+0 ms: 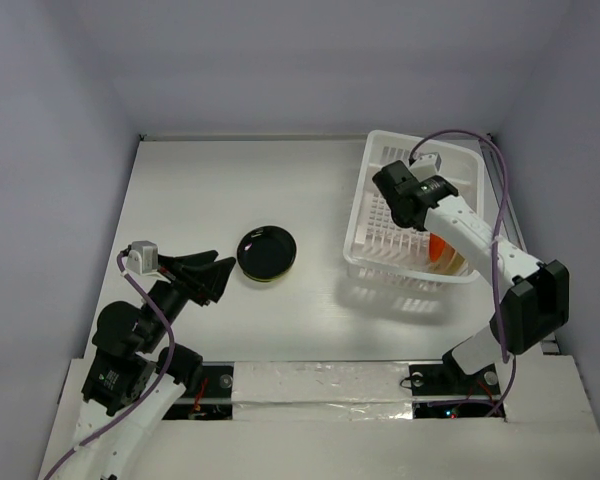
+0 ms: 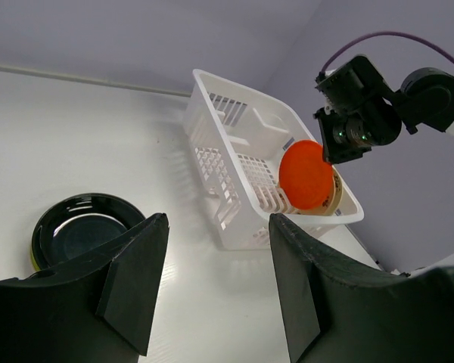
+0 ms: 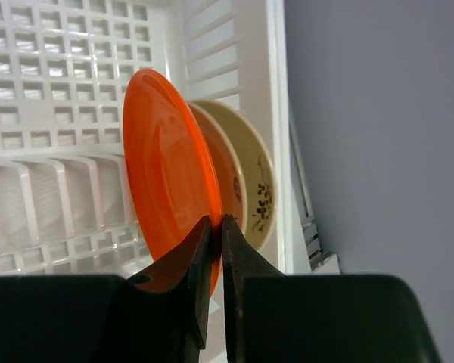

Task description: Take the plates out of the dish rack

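The white dish rack (image 1: 358, 232) stands at the right of the table. In it an orange-red plate (image 3: 166, 166) stands on edge, with a brownish plate (image 3: 227, 175) and a beige plate with dark spots (image 3: 259, 189) close behind it. My right gripper (image 3: 216, 221) is shut on the orange-red plate's rim; from above it (image 1: 427, 234) reaches down into the rack's middle. A dark glossy plate with a lime-green edge (image 1: 267, 253) lies flat on the table. My left gripper (image 2: 218, 219) is open and empty, just left of that plate (image 2: 79, 231).
The left wrist view shows the rack (image 2: 234, 85) ahead, with the orange-red plate (image 2: 306, 175) rising above its rim under the right arm's head (image 2: 352, 121). Walls close in the table at the back and both sides.
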You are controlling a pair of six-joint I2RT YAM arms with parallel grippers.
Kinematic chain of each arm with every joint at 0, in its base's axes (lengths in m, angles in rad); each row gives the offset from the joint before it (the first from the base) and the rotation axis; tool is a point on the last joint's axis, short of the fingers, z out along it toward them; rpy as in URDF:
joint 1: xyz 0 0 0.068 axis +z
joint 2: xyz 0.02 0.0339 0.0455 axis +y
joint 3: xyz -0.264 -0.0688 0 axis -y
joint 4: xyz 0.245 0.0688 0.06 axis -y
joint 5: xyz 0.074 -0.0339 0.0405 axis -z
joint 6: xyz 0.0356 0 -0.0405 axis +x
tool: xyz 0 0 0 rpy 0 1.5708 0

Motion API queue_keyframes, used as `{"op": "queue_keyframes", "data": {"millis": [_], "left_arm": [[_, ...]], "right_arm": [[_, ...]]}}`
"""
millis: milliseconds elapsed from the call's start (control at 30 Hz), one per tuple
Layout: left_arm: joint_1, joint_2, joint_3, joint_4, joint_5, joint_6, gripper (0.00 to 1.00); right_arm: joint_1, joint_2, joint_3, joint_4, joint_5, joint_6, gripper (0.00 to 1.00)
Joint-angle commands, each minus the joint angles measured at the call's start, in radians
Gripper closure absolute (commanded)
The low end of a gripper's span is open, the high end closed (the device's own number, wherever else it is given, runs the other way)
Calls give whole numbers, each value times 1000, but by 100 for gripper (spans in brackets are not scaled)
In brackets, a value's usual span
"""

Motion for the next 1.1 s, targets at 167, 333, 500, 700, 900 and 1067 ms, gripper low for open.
{"op": "queue_keyframes", "data": {"millis": [167,333,500,700,900,1067], "left_arm": [[-6,-2,3,50,9,-2,47],[-6,4,3,46,1,-2,47],[-6,6,7,37,-25,-5,47],[-6,12,7,27,-54,-12,47],[-6,22,10,21,-70,-13,47],[-6,30,9,20,-71,-15,47]], "right_arm": [[67,-14,196,-161,169,126,100],[194,-14,373,-223,143,148,100],[314,-5,441,-2,-52,107,100],[357,-9,232,522,-486,154,100],[389,208,241,719,-658,251,100],[389,291,203,848,-742,310,100]]}}
